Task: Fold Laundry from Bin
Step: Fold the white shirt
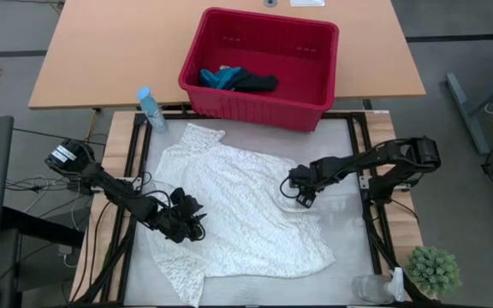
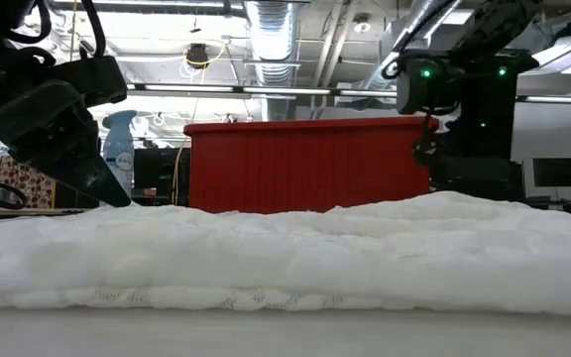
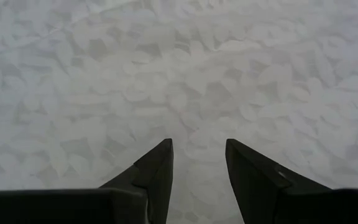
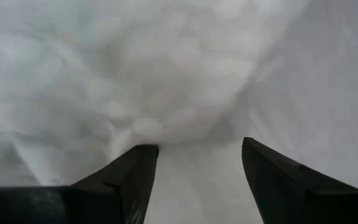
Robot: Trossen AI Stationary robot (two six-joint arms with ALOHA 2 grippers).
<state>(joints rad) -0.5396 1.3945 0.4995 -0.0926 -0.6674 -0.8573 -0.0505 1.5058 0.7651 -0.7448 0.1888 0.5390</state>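
The large white lacy laundry item [image 1: 238, 205] lies spread out flat on the table. My left gripper [image 1: 195, 221] [image 3: 197, 142] is open over its left part, fingers slanting down at the cloth. My right gripper [image 1: 305, 198] [image 4: 197, 146] is open and points down over the cloth's right edge, where a soft ridge [image 4: 166, 118] rises ahead of its fingers. The red bin [image 1: 315, 94] stands at the table's far edge. A teal item [image 1: 219, 78] and a dark item [image 1: 255, 82] lie inside it. My left gripper has its open fingertips [image 3: 163, 149] close over the lacy cloth [image 3: 197, 93]. I cannot tell whether they touch it. Nothing is between the fingers. My right gripper stands open just above the cloth's ridge, and I cannot tell whether it touches it.
A spray bottle [image 1: 151, 109] stands at the far left corner. A small green plant [image 1: 435, 269] and a clear container [image 1: 371, 289] are at the near right corner. A wooden table [image 1: 101, 51] lies beyond the bin.
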